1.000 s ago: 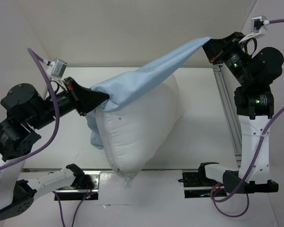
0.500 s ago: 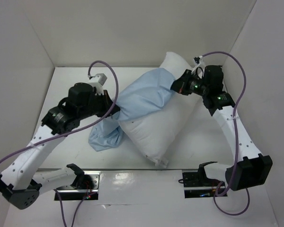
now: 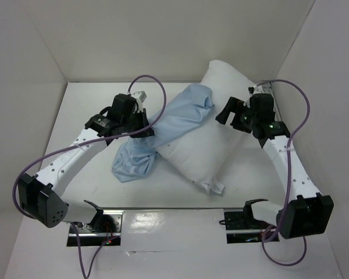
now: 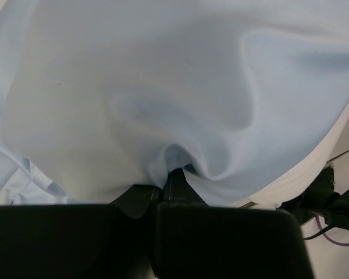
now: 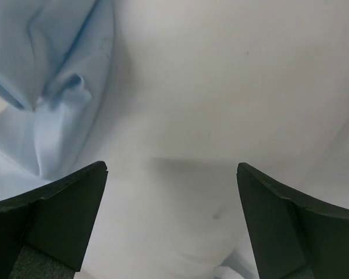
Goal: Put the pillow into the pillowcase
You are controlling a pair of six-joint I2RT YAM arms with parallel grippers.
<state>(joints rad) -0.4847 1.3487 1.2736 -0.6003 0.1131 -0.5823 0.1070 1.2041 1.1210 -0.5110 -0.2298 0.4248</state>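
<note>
The white pillow (image 3: 212,139) lies slanted across the middle of the table, its tagged corner toward the near edge. The light blue pillowcase (image 3: 174,123) is draped over the pillow's left side and bunches on the table at the lower left. My left gripper (image 3: 146,131) is shut on a fold of the pillowcase (image 4: 180,104), which fills the left wrist view. My right gripper (image 3: 225,111) hovers open over the pillow's upper right part. In the right wrist view the pillow (image 5: 221,116) sits between the spread fingers, with the pillowcase edge (image 5: 58,93) at the left.
White walls close in the table at the back and on both sides. A metal rail with black clamps (image 3: 244,218) runs along the near edge. Purple cables (image 3: 296,125) loop from both wrists.
Both arms came down from holding the pillowcase stretched high. The pillow dropped flat onto the table. The right gripper let go of the pillowcase and opened; the left kept its hold.
</note>
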